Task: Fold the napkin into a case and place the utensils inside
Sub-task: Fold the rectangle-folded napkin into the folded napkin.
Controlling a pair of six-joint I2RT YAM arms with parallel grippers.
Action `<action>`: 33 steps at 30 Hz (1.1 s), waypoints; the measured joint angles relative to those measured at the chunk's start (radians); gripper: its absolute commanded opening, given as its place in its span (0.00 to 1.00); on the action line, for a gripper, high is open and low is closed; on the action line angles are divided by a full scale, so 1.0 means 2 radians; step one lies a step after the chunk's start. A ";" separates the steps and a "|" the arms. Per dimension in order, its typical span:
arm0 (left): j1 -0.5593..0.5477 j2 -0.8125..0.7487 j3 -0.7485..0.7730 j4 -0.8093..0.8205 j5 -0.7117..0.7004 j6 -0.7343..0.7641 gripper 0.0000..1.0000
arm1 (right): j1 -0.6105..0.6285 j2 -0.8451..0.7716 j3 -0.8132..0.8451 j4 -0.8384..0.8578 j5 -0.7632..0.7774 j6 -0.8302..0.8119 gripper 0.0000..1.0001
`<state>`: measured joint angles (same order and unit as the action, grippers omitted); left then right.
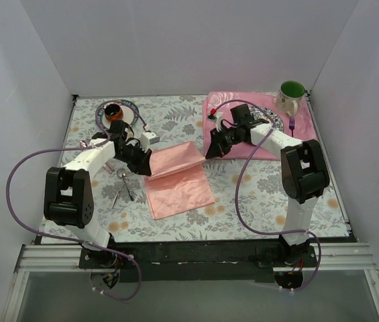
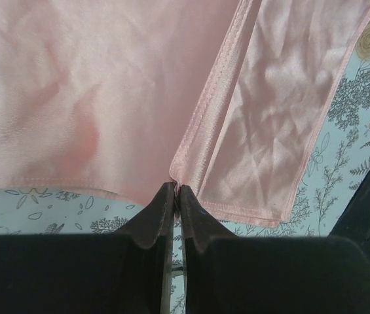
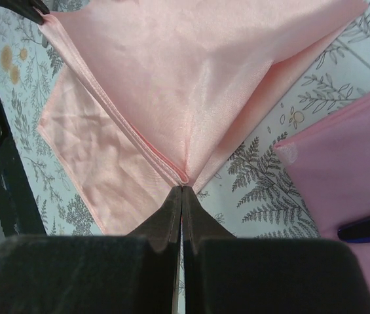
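Salmon-pink napkin [image 1: 178,178] lies half-folded on the desk [image 1: 263,196] — left tool [image 2: 176,191] and right tool [image 3: 182,191] each pinched tight on a fold corner.

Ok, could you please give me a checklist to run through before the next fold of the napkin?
1. Left hand shut on the napkin edge: ok.
2. Right hand shut on its folded corner: ok.
3. Utensils lying apart from the napkin: ok.
4. Folding finished: not ok, napkin only partly folded.
5. How many layers each hand pinches: cannot tell.
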<state>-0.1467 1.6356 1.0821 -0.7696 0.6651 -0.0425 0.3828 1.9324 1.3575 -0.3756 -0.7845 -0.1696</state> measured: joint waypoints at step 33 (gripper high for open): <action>-0.046 -0.059 -0.095 -0.011 -0.033 0.011 0.00 | 0.028 -0.030 -0.089 -0.030 0.034 -0.050 0.01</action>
<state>-0.2382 1.5177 0.8917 -0.7921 0.5995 -0.0204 0.4389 1.8729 1.1801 -0.4351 -0.7174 -0.2687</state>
